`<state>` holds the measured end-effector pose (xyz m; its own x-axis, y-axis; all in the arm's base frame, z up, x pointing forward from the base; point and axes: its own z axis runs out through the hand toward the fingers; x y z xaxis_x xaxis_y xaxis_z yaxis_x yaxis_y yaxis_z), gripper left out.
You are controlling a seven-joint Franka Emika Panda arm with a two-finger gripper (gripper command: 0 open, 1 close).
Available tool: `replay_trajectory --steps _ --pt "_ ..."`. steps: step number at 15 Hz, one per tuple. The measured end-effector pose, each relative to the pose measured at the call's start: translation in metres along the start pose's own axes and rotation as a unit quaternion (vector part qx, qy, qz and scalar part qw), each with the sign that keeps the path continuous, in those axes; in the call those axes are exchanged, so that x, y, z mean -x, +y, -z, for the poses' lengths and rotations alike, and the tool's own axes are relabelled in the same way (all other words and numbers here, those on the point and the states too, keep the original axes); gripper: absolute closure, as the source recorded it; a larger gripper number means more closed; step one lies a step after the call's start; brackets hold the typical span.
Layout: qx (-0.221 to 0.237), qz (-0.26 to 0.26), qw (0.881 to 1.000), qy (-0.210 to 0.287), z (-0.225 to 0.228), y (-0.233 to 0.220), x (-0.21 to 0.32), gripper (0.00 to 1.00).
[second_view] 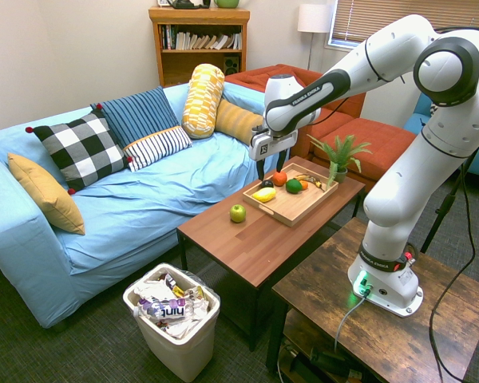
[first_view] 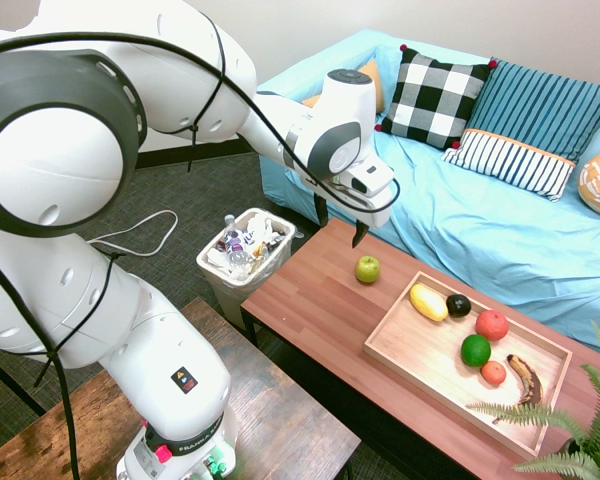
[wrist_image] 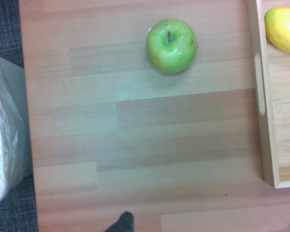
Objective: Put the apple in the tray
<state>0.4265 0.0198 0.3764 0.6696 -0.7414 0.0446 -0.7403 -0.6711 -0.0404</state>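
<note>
- Near the centre of the first exterior view, your apple (first_view: 368, 269) sits on the reddish-brown table (first_view: 310, 290), outside the tray (first_view: 420, 350) at lower right.
- Your gripper (first_view: 340, 222) stands wide open with nothing between its fingers, above the table and apart from the apple.
- If you come down off-centre, one finger could land on the fruit or nudge it; being round, it could roll, perhaps over the table edge towards the bin (first_view: 250, 250) at centre left.
- If you close high on its curved, smooth-looking skin, it may squirt out; you'd want the fingers level with its widest part.
- If you carry it low, it could knock the tray's raised rim and shove the tray or shake the apple loose.
- If you release over the yellow fruit (first_view: 429, 302) or the dark green one (first_view: 475, 350), the apple may bounce off; the bare wood at the tray's near-left part looks safer to you.
- In that view your arm (first_view: 270, 125) comes in from the upper left, its hand at upper centre with fingers pointing down; in the second exterior view it reaches in from the right.
</note>
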Motion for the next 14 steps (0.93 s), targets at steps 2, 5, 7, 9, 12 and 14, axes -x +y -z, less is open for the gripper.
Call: replay_trajectory --steps 2,5,7,9,12,14 --pt "0.001 -0.001 1.0 -0.001 -0.002 -0.001 -0.001 0.0" --pt "-0.008 -0.034 0.999 0.016 -0.014 -0.015 -0.013 0.0" --pt "-0.004 -0.042 0.999 0.015 -0.03 -0.027 -0.026 0.0" --pt "-0.001 -0.05 0.999 0.016 -0.051 -0.043 -0.039 0.0" --pt "0.002 -0.06 0.998 0.017 -0.087 -0.074 -0.057 0.0" --pt "0.011 -0.066 0.998 0.018 -0.113 -0.091 -0.065 0.0"
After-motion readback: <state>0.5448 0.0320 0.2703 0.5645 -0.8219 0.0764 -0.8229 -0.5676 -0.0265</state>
